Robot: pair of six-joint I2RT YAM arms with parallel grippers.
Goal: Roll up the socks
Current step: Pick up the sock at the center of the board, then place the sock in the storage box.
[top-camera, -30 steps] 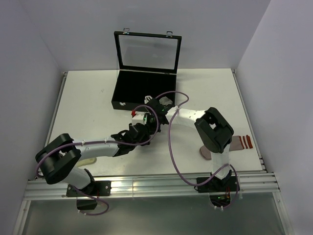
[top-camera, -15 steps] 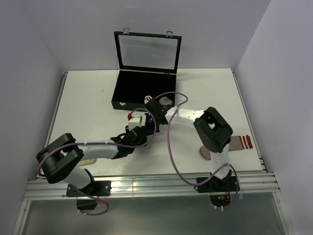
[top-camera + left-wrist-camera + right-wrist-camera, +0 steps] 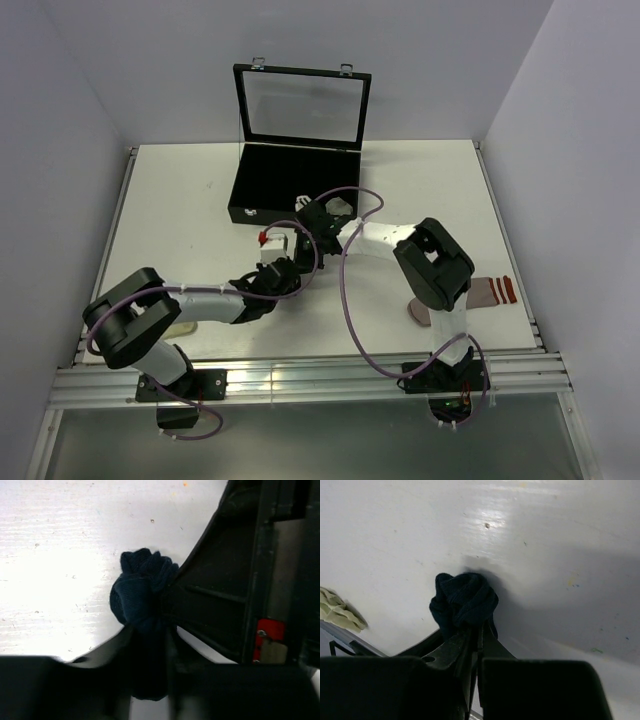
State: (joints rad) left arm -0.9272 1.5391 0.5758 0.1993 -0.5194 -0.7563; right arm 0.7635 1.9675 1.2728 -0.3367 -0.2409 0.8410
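Nearest me, well short of the black case (image 3: 290,180) and off to its left, a pale sock (image 3: 182,328) pokes out from under the L arm. Also short of the case but far to its right, a striped sock (image 3: 492,291) lies flat, partly under the R arm. Just in front of the case, both grippers meet at the navy sock (image 3: 140,597), bunched in a lump on the table (image 3: 180,200). R gripper (image 3: 475,627): fingers together, pinching the lump. L gripper (image 3: 278,272): sock runs btwn its fingers, can't tell if clamped. The case lid stands open at the back.
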